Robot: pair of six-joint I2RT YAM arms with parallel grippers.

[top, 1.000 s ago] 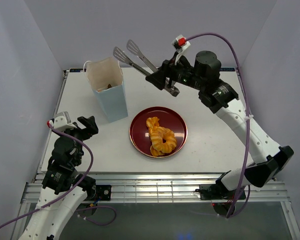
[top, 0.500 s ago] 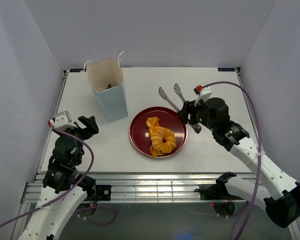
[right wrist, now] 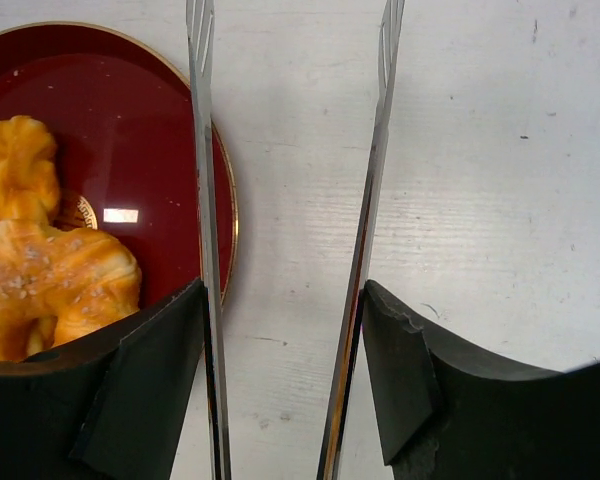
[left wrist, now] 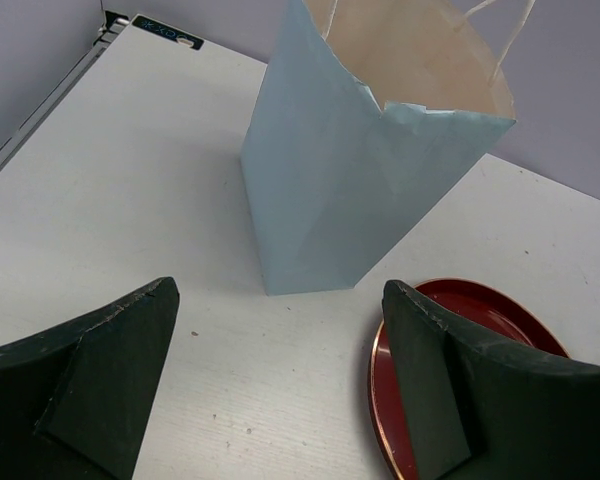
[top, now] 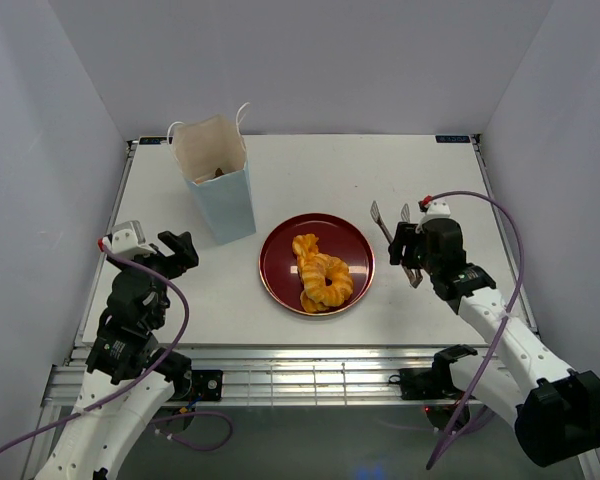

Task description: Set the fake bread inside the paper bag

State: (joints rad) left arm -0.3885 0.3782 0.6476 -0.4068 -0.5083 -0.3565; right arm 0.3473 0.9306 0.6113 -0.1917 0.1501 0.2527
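We see the right gripper [right wrist: 280, 400] closed on the silver tongs [right wrist: 204, 200], whose two blades stand apart and empty at the right rim of the dark red plate [top: 280, 262], apparently so that the tool, not the fingers, takes the glossy food. The fake bread [top: 320, 272] lies heaped on that plate, mid-bench toward the near edge. The paper bag [top: 225, 205] stands upright and open-mouthed toward the far left corner, and the left gripper [left wrist: 278, 300] hovers at the near left corner, fingers wide and empty, facing the bag, we judge to steady it.
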